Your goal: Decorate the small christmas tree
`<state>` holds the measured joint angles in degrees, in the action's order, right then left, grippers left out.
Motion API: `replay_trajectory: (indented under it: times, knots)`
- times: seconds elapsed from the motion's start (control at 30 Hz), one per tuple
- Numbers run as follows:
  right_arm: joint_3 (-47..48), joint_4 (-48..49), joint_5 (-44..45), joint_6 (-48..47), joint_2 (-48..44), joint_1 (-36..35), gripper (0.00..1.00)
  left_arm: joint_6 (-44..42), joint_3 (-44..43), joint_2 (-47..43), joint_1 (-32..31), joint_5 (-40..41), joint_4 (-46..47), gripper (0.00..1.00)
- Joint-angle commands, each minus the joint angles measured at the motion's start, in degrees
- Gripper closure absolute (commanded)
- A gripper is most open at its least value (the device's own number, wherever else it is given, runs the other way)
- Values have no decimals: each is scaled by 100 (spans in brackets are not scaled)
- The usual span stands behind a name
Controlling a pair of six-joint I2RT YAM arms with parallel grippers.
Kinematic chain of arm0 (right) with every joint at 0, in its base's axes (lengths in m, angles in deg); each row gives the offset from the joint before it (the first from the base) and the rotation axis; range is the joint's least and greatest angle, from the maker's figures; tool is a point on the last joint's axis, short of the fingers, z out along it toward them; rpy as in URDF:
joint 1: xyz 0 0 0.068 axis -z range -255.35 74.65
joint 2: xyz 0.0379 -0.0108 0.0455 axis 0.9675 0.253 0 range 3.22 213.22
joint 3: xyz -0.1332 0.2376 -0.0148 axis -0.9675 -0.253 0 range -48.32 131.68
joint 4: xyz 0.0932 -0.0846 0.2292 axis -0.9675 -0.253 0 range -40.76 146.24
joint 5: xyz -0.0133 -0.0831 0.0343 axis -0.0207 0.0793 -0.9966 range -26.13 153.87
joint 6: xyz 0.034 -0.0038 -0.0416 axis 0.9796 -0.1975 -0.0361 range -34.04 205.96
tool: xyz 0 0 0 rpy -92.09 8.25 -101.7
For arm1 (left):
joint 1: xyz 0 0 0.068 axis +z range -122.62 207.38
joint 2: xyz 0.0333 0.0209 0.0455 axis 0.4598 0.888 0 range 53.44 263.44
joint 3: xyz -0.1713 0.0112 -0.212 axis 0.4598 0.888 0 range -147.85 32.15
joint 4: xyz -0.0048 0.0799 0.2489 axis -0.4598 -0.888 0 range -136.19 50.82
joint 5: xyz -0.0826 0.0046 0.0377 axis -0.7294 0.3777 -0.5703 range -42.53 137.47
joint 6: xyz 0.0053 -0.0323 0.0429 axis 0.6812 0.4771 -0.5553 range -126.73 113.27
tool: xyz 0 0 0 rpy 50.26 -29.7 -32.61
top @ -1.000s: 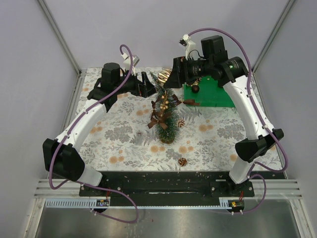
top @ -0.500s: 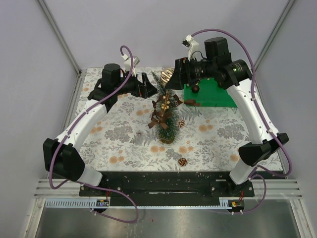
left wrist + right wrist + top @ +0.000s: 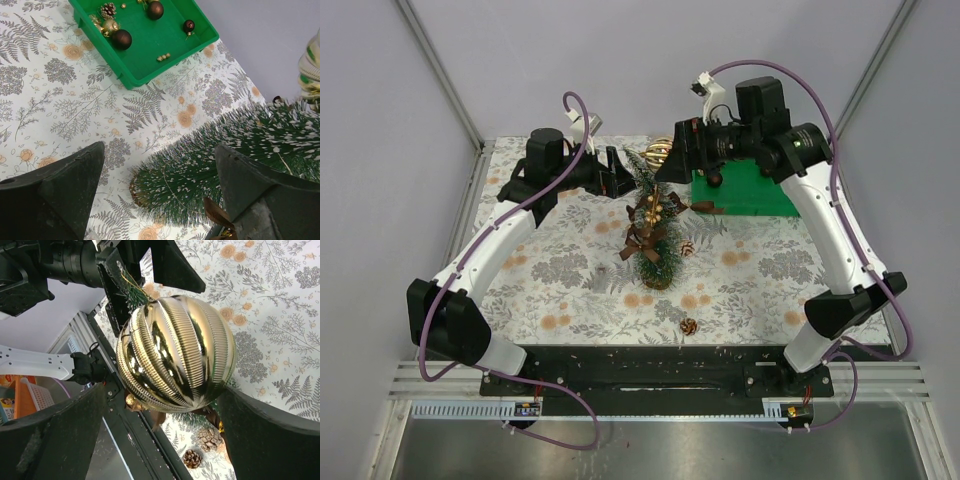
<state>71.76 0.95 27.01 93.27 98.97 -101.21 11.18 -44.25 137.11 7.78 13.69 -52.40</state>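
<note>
The small christmas tree (image 3: 655,245) stands mid-table on its wood disc base, with a brown bow (image 3: 638,240) and small gold pieces on it. A ribbed gold ball (image 3: 659,152) hangs by its string at the tree's tip. My right gripper (image 3: 676,158) is open just right of the ball. In the right wrist view the ball (image 3: 175,352) sits between the spread fingers (image 3: 60,435), with a gap on the left side. My left gripper (image 3: 618,172) is open and empty beside the tree top. In the left wrist view the tree (image 3: 210,165) lies between its fingers (image 3: 75,180).
A green tray (image 3: 760,200) stands at the back right and holds brown balls (image 3: 121,39), a pine cone and gold bits. Two loose pine cones (image 3: 686,248) (image 3: 689,326) lie on the floral cloth near the tree. Grey walls enclose the table.
My right gripper has opened wider at the gold ball, which stays at the tree top. The left arm has not moved.
</note>
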Motion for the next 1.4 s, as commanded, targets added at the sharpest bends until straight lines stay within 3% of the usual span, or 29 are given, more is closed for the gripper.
replay_trajectory:
  times: [0.0, 0.67, 1.37]
  knots:
    - [-168, 202, 126, -107, -425, 29, 0, 55, -24, -133, -53, -103, 337, 5]
    - [-1433, 624, 1708, -204, -1558, 38, 1, -25, 29, -159, -79, -85, 222, 5]
    - [-1908, 1090, 1471, -142, -1822, 38, 1, -332, -50, -238, -247, -67, -93, 5]
